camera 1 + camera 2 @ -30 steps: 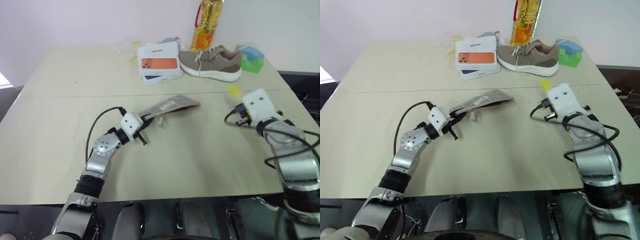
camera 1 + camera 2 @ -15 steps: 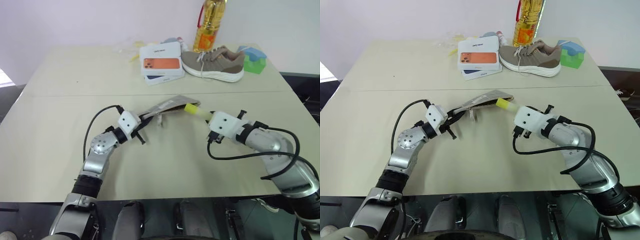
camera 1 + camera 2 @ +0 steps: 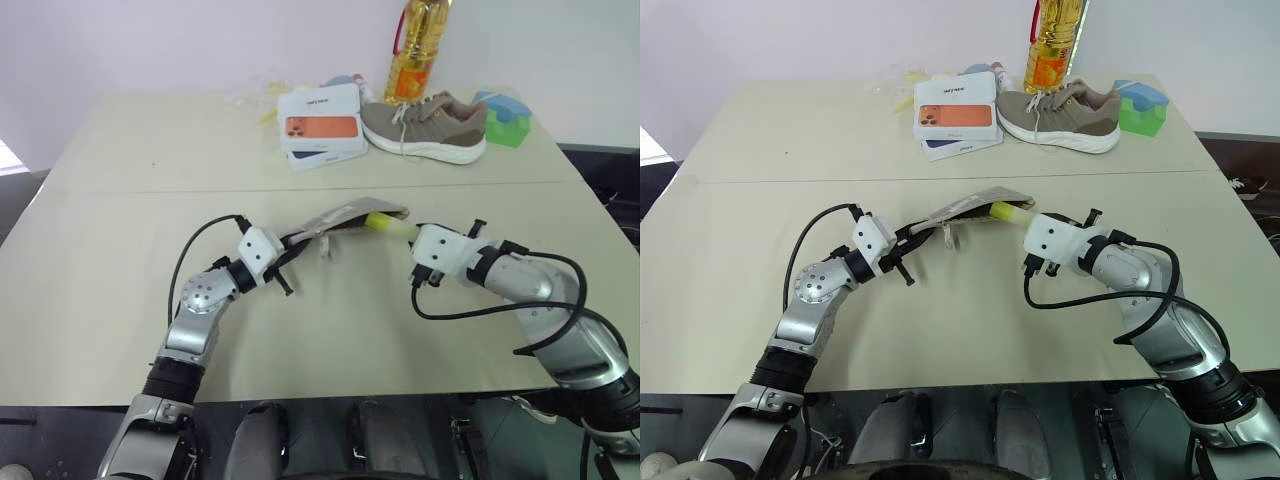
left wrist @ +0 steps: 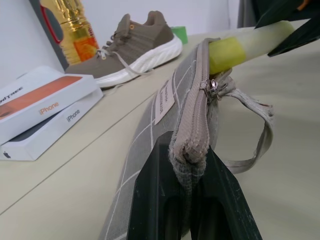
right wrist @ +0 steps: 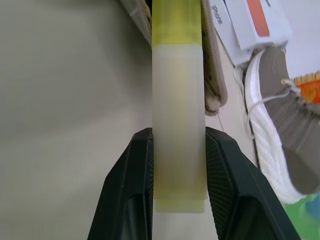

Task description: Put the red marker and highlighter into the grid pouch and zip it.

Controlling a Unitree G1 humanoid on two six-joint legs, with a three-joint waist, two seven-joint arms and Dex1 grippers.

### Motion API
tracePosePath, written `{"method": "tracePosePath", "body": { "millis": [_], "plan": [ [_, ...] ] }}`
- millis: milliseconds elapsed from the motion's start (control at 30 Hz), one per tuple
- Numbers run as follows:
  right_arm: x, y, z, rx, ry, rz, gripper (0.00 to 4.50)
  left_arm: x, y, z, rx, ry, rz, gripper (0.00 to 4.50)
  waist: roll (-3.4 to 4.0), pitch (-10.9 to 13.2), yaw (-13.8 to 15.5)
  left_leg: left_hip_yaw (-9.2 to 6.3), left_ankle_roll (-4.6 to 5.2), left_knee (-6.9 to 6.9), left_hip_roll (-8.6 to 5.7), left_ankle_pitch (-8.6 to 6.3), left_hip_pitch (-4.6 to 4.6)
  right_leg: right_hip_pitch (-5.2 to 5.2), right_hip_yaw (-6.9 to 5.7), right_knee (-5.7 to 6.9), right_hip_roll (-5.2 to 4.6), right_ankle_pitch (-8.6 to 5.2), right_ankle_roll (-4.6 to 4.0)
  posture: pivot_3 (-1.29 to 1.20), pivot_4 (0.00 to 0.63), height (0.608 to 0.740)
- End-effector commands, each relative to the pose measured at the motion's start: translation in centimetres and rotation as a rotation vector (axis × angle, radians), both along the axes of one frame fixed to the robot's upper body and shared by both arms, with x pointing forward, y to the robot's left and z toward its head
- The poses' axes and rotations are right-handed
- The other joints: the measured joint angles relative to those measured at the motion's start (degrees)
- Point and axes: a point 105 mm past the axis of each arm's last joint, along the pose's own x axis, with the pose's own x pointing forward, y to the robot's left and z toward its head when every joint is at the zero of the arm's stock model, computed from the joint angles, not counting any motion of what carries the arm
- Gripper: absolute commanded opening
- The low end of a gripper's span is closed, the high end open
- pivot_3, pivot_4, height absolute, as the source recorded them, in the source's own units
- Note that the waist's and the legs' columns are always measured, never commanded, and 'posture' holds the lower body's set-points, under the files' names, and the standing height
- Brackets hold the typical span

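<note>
The beige bench [image 3: 120, 260] has a thin seam across its width, and a pale wall stands behind it. At the far edge lie white phone boxes [image 3: 320, 125], a brown shoe [image 3: 425, 125], an oil bottle [image 3: 412, 50] and green and blue blocks [image 3: 510, 120]. Near the middle, the left tool [image 4: 187, 200] is clamped on the near-left end of the grid pouch [image 3: 345, 218]. The right tool [image 5: 177, 165] is clamped on the highlighter [image 5: 177, 100], whose tip is at the pouch mouth.

pale-yellow highlighter [image 3: 385, 224] tip enters the grid pouch [image 3: 340, 217] (unzipped).

"iPhone" stands on both stacked white phone boxes [image 4: 42, 112].
</note>
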Motion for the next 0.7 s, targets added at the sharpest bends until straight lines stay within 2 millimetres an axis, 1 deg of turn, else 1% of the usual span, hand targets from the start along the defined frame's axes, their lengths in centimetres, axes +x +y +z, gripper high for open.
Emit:
{"method": "tracePosePath", "body": {
  "millis": [33,133,167,333,567,633,667,700],
  "plan": [
    [-0.4,0.8,1.0,-0.124,-0.050,0.093,0.85,-0.9,-0.9,1.0,0.013,-0.054,-0.063,0.00,0.00,0.0,0.0,0.00,0.00,0.00,0.00,0.00,0.00,0.00,0.00,0.00,0.00,0.00,0.00,0.00,0.150,0.740],
    [-0.9,2.0,1.0,-0.217,-0.057,0.186,0.85,-1.1,-1.2,1.1,0.029,-0.057,-0.091,0.00,0.00,0.0,0.0,0.01,0.00,0.02,0.00,0.00,0.00,0.00,0.00,0.00,0.00,0.00,0.00,0.00,0.150,0.740],
    [-0.9,2.1,1.0,-0.224,-0.057,0.196,0.85,-1.1,-1.2,1.1,0.031,-0.057,-0.094,0.00,0.00,0.0,0.0,0.01,0.00,0.02,0.00,0.00,0.00,0.00,0.00,0.00,0.00,0.00,0.00,0.00,0.150,0.740],
    [-1.1,4.1,1.0,-0.275,-0.071,0.307,0.85,-1.5,-1.8,1.1,0.048,-0.061,-0.136,0.00,0.00,0.0,0.0,0.01,0.00,0.03,0.00,0.00,0.00,0.00,0.00,0.01,0.01,0.00,0.00,0.00,0.150,0.740],
    [-0.9,4.4,0.7,-0.275,-0.063,0.315,0.85,-1.9,-2.1,1.1,0.054,-0.056,-0.160,0.00,0.00,0.0,0.0,0.02,-0.01,0.08,0.00,0.00,0.00,0.02,0.00,0.01,0.00,0.00,0.00,0.00,0.150,0.740],
    [-1.0,4.2,0.7,-0.260,-0.046,0.303,1.89,-1.9,-2.1,1.1,0.055,-0.055,-0.161,0.00,0.00,0.0,0.0,0.01,-0.01,0.07,0.00,0.00,0.00,0.02,0.00,0.02,0.00,0.00,0.00,0.00,0.150,0.740],
    [-1.0,4.2,0.7,-0.255,-0.043,0.299,2.27,-1.9,-2.1,1.1,0.055,-0.055,-0.161,0.00,0.00,0.0,0.0,0.01,-0.01,0.08,0.00,0.00,0.00,0.02,0.00,0.02,0.00,0.00,0.00,0.00,0.150,0.740],
    [-1.0,4.1,0.9,-0.242,-0.048,0.294,2.77,-1.8,-2.0,1.1,0.055,-0.054,-0.159,0.00,0.00,0.0,0.0,0.01,-0.01,0.08,0.00,0.00,0.00,0.03,0.00,0.02,0.00,0.00,0.00,0.00,0.150,0.740]
  ]
}}
